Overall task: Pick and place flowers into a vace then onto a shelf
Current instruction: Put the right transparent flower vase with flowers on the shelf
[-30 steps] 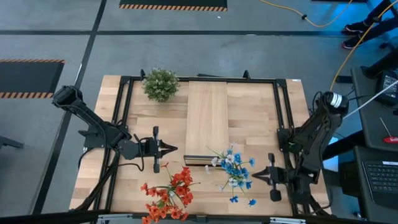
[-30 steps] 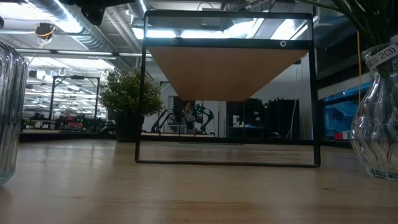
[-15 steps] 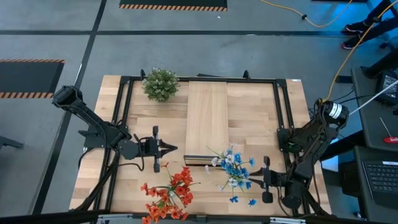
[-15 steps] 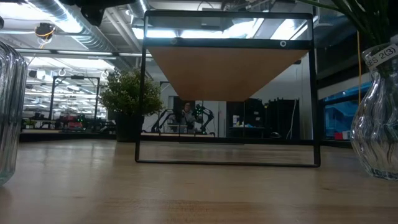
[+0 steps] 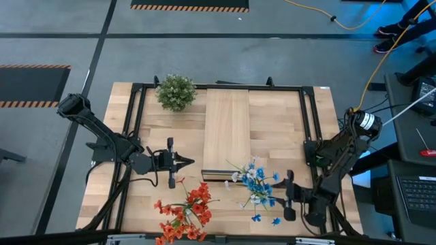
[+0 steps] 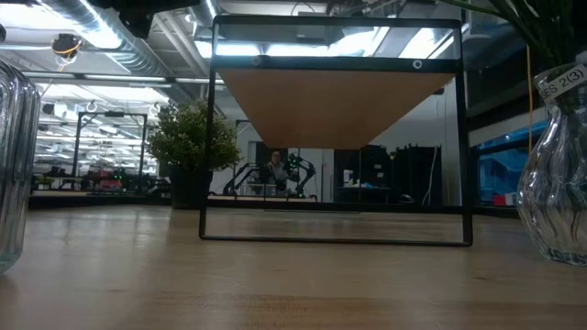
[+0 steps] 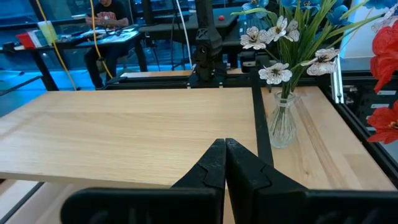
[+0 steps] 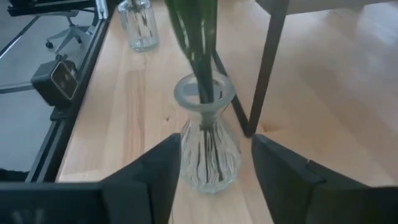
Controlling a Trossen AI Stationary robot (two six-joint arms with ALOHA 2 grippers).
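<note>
Blue and white flowers (image 5: 257, 182) stand with their green stems in a clear glass vase (image 8: 208, 146) at the table's near right. My right gripper (image 5: 287, 196) is open at that vase, level from the table's right. Its two fingers (image 8: 155, 168) stand on either side of the vase's belly, and no touch shows. Red-orange flowers (image 5: 184, 209) stand at the near left. The shelf (image 5: 227, 133), a long pale wood board, lies mid-table with its dark front end (image 5: 216, 175) toward the near edge. My left gripper (image 5: 182, 162) is shut and empty left of that end.
A round bushy green-white plant (image 5: 176, 91) stands at the far left of the table. A black metal frame (image 5: 308, 129) runs around the shelf area, and one of its legs (image 8: 267, 68) stands just behind the vase. A second glass vase (image 8: 138, 23) stands farther off.
My right gripper has moved toward the table's left, closing in on the vase of blue and white flowers. Its arm has swung a little the same way.
</note>
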